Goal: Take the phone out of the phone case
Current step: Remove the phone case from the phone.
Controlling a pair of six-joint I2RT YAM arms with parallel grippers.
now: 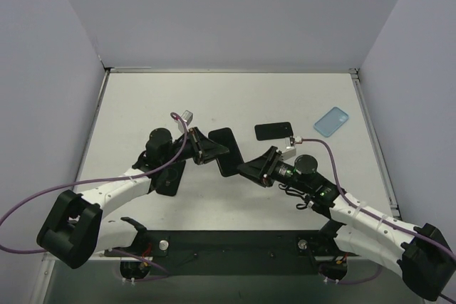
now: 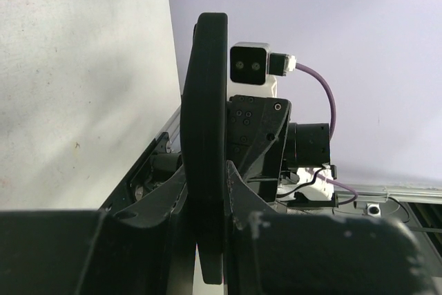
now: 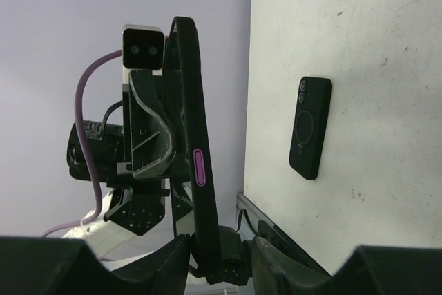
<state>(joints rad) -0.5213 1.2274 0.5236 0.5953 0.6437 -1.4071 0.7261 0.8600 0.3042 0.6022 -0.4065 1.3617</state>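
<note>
**Two Arms Share One Phone**

The flat black phone in its case is up over the white table, likely so one arm can hold while the other pulls. The left gripper pinches its left edge tight. The right gripper sits round the near right edge; I cannot tell if it squeezes. The phone's long side runs far to near, wide face up.

From above and behind the arm bases, looks steeply down over the whole table. From each wrist, rolled sideways and very close, faces the other across the edge-on phone, catching the opposite wrist camera; same phone mid-table in the overhead.
</note>
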